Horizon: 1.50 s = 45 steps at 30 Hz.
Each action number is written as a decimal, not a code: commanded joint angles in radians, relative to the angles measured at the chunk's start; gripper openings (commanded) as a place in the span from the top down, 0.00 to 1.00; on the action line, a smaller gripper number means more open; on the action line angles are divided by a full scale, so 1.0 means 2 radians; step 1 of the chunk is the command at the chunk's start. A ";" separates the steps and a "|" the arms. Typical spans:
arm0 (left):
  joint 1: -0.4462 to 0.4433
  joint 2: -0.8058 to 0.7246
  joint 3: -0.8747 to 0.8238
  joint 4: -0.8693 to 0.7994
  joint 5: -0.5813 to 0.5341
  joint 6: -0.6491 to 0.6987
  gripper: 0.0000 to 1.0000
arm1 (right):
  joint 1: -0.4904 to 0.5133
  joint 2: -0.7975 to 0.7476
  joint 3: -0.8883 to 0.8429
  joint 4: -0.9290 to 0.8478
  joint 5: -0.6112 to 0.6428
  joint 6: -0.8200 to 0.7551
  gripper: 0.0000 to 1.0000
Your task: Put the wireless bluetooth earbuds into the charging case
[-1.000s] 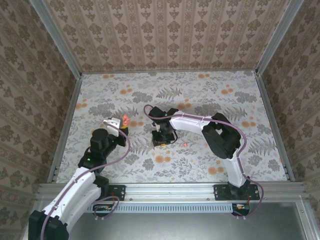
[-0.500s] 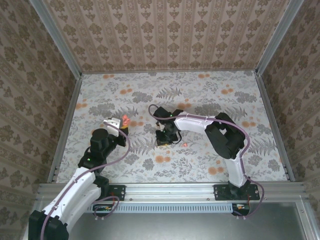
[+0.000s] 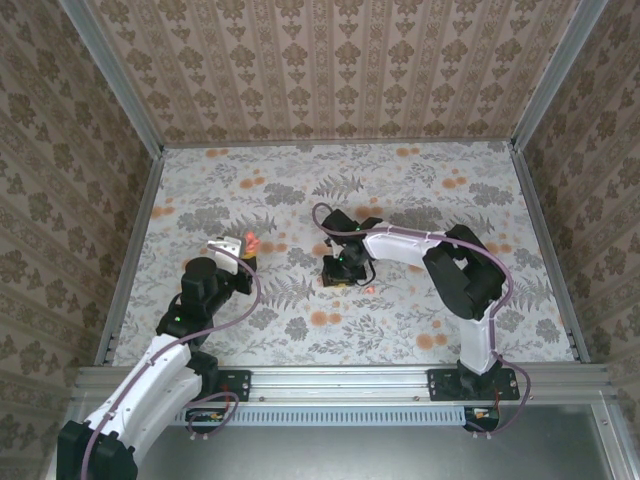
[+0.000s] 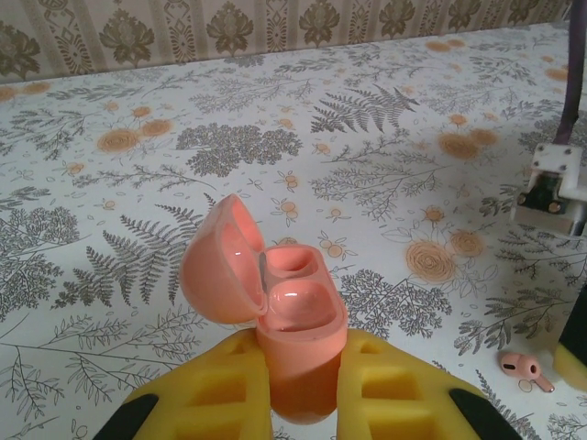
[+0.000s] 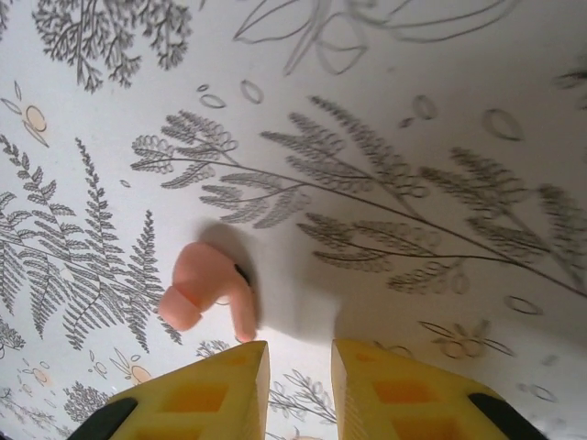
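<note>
Robot lab cell, dressed up to look domestic. A bare aluminium frame boxes in the workspace. The walls are flat panels skinned in damask wallpaper, and the table has a printed fern-and-flower sheet over it. The white-and-black left arm and right arm are bolted to a slotted metal rail at the near edge. Purple cable loops loose along each arm, with cameras riding the wrists.

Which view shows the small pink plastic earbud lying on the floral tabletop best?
The right wrist view: the small pink plastic earbud lies close and sharp, bulb and stem distinct. The left wrist view shows it small near its lower right corner; the top external view gives a tiny pink speck.
</note>
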 commanded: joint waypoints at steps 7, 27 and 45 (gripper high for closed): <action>0.005 -0.008 0.013 -0.006 0.000 -0.009 0.95 | 0.006 -0.038 0.045 -0.080 0.047 -0.039 0.70; 0.006 -0.009 0.019 -0.014 -0.003 -0.008 0.95 | 0.054 0.074 0.209 -0.194 0.102 -0.094 0.62; 0.007 -0.009 0.022 -0.017 -0.005 -0.009 0.95 | 0.061 0.131 0.253 -0.218 0.096 -0.118 0.62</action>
